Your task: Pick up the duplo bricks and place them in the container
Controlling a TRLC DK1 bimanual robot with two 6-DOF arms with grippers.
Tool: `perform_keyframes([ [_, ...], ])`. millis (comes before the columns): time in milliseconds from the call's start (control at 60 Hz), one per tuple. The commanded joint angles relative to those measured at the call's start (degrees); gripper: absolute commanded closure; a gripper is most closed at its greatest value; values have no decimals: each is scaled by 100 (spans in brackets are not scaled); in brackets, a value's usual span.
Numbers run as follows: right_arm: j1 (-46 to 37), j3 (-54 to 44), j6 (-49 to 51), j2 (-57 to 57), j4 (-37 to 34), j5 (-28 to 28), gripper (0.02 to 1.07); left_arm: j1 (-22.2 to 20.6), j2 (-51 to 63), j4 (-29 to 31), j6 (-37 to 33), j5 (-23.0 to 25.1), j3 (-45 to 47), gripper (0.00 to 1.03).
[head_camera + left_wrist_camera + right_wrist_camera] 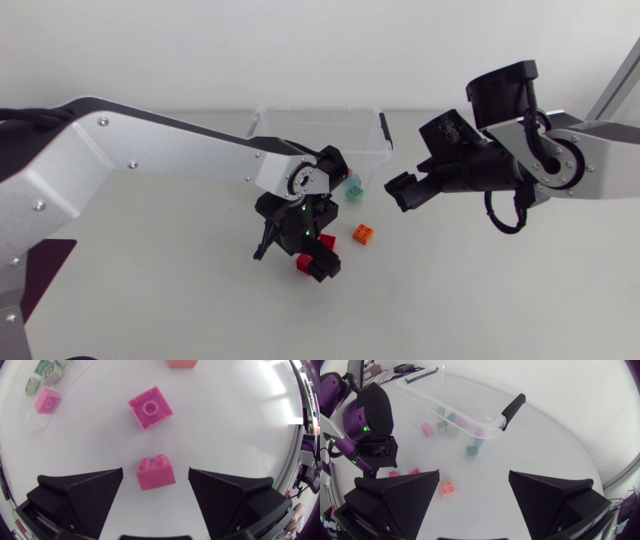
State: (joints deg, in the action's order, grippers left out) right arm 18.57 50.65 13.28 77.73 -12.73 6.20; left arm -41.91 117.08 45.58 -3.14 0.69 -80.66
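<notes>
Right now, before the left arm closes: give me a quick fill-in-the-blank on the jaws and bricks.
1. The left jaws are ___, with a brick lying between them, touching neither.
2. The orange brick lies ___ the container, on the table.
3. The right jaws hold ___.
Missing words: open; outside; nothing.

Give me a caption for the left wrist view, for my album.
Left pincer open, a duplo brick lying untouched between its jaws, a second brick just ahead.
</notes>
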Motion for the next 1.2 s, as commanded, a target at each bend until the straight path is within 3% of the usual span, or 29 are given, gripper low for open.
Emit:
perform_keyframes([
  [0, -55, -275, 26, -171, 87, 40, 7, -19, 166, 38, 155, -51, -195, 37],
  [83, -99, -416, 43, -268, 148, 48, 7, -36, 245, 21, 182, -51, -222, 65],
  [233, -152, -636, 96, -435, 148, 83, 7, -116, 263, 197, 164, -60, -213, 70],
  [533, -178, -1181, 562, -452, 218, 497, 7, 104, -493, 513, -231, -130, 42, 72],
  [800, 130, -1075, 1168, 647, 570, 664, 7, 491, -1723, 645, -794, -166, -213, 71],
  [1183, 226, -223, 1450, 2229, 825, 716, 7, 1159, -2277, -735, -1198, 335, -547, 69],
])
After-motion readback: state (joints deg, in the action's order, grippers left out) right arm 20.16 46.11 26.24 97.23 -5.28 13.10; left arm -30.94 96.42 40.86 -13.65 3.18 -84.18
